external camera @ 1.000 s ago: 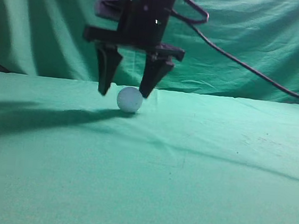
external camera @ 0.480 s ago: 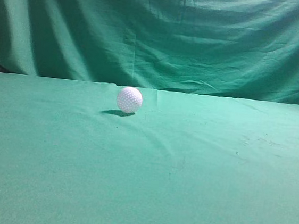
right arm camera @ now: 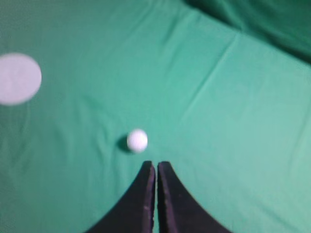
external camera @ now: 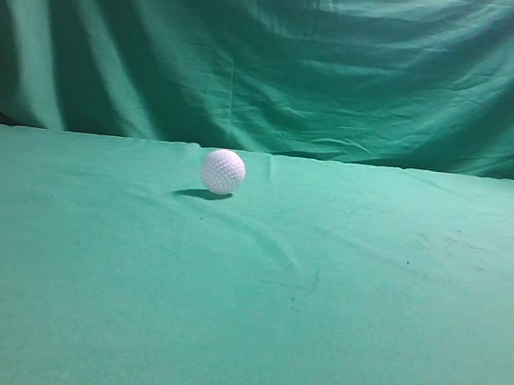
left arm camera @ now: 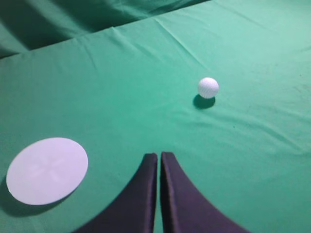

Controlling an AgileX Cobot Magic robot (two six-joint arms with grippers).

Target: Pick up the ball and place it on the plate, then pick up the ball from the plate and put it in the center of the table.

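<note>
**Gripper gone from above ball**

Ball [external camera: 222, 171] alone on table [external camera: 319, 300], released. Plate [left arm camera: 47, 170] well apart, unseen from outside. Left gripper [left arm camera: 159, 156] and right gripper [right arm camera: 156, 165] pressed closed, empty, bodies cut off; right wrist view blurred.

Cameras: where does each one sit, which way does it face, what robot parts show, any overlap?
Exterior view: raised above the table, looking forward and down over it at the ball and the curtain; no robot part shows.
Left wrist view: raised, angled down past its closed left pincer at the ball and plate.
Right wrist view: raised, angled down past its closed right pincer; ball just ahead, plate far left.
Shared: all three see the ball; both wrist views see the plate.
</note>
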